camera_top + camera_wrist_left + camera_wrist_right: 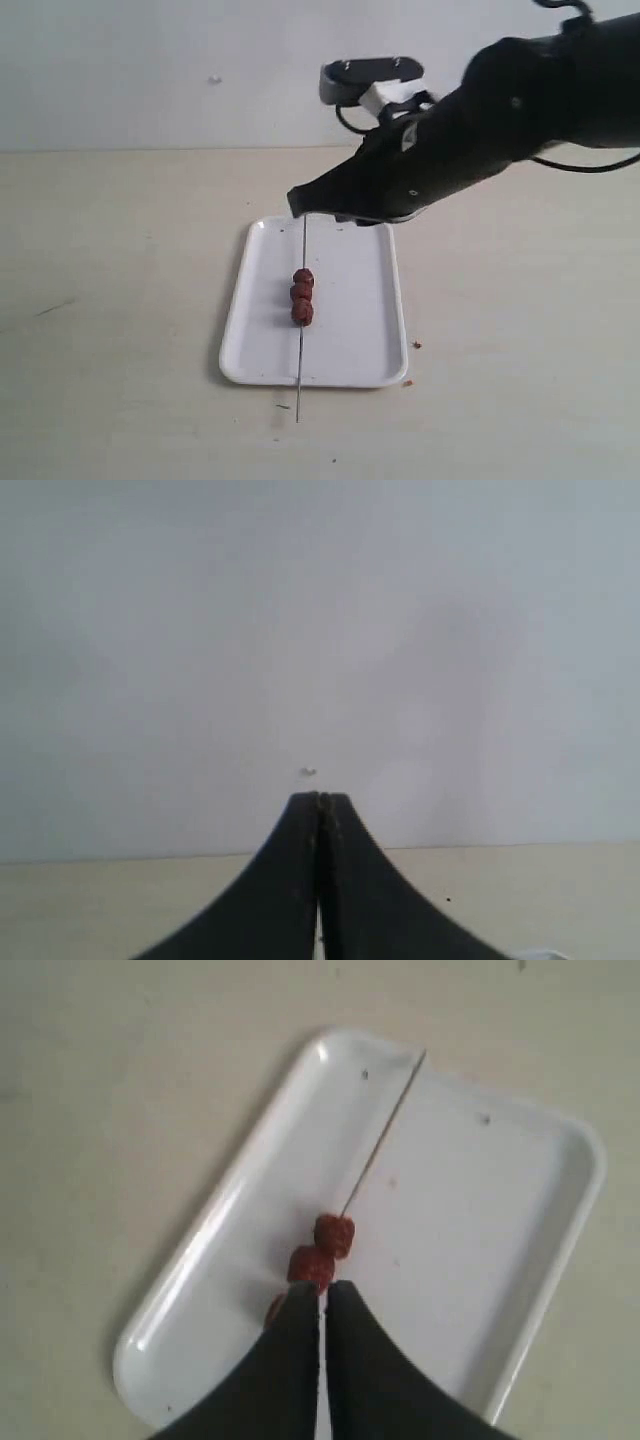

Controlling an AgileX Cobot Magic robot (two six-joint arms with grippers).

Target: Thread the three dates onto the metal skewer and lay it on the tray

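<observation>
Exterior view: thin grey metal skewer [299,360] with three red-brown dates [302,297] lay across white tray [360,300], seemingly set down; right hand [297,207] closed, hold uncertain.

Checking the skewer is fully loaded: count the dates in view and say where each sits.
3. All are threaded on the skewer over the tray, touching in a row: far date, middle date, near date.
</observation>
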